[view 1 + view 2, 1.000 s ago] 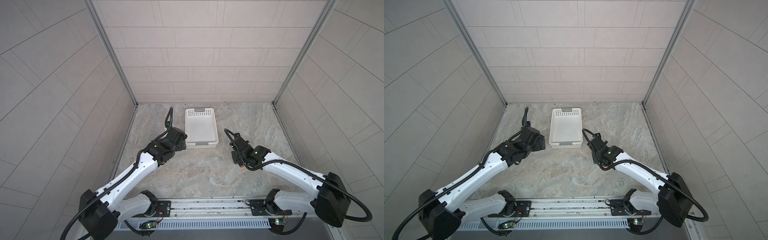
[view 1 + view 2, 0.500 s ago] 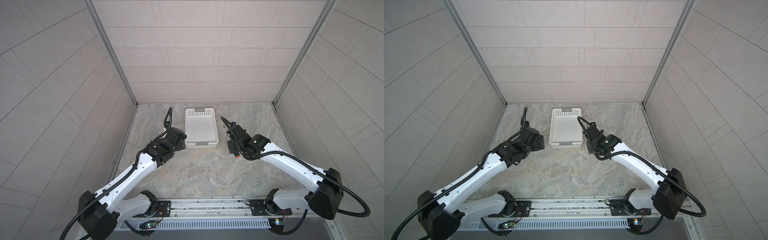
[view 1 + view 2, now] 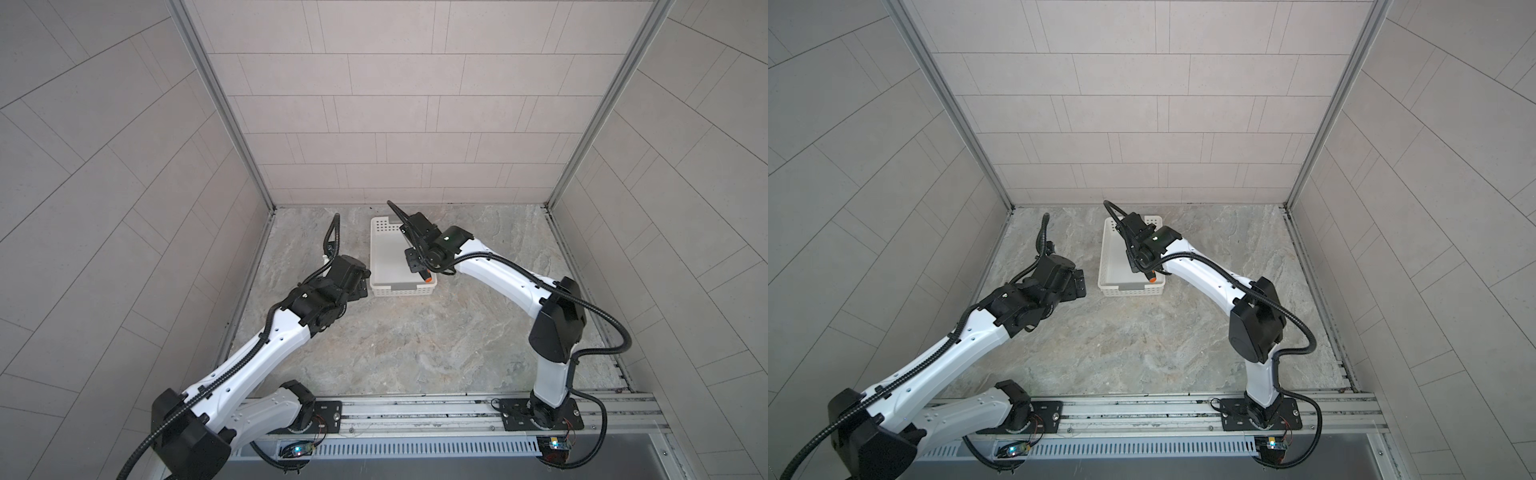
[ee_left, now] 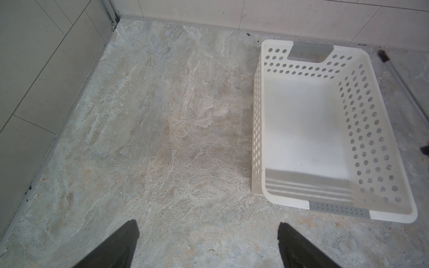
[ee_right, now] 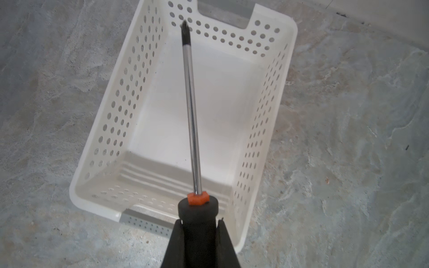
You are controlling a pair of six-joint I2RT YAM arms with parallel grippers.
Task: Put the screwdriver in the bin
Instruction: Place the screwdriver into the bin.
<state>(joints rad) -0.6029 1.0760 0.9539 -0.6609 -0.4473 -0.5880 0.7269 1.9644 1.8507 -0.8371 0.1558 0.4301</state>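
- Right gripper (image 5: 198, 234) — clamped on the black handle of the screwdriver (image 5: 190, 109), held above the bin (image 5: 111, 116).
- Screwdriver: bright metal shaft with dark tip, orange collar at the handle; the shaft runs lengthwise over the bin's white floor, tip toward the far perforated end wall. Its orange end (image 3: 426, 279) shows in a top view.
- Bin (image 3: 384, 266): white, perforated walls, grey handle cut-outs, nothing lying in it.
- Left gripper (image 4: 209, 246) — jaws spread, holding nothing, over stone-patterned table (image 4: 151, 116) beside the bin.

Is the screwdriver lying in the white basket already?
No, the right gripper holds the screwdriver by its handle above the bin, whose floor is bare.
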